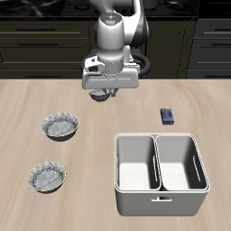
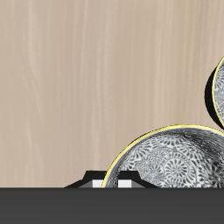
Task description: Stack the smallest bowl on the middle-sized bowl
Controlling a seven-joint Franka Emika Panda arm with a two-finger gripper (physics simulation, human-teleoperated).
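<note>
- Gripper (image 1: pixel 106 97) hangs over the table (image 1: pixel 90 207) near its back; jaws closed on a small bowl.
- Smallest bowl: held in the gripper.
- Two fluted bowls, one (image 1: pixel 60 126) behind the other (image 1: pixel 47 177), well apart from the gripper.
- Wrist view: one bowl (image 2: pixel 171 162) gripped by its rim, second bowl's rim (image 2: pixel 217 92) beside it.
- Grey two-compartment caddy (image 1: pixel 161 204) near the front edge.
- Blue block (image 1: pixel 168 115) behind the caddy.

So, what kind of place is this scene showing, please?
Most likely a simulated kitchen. Dark cabinet fronts run behind the wooden table, two fluted silvery bowls lie on it, and a grey two-compartment bin stands beside them. The flat rendering suggests a simulator, not a real room.
</note>
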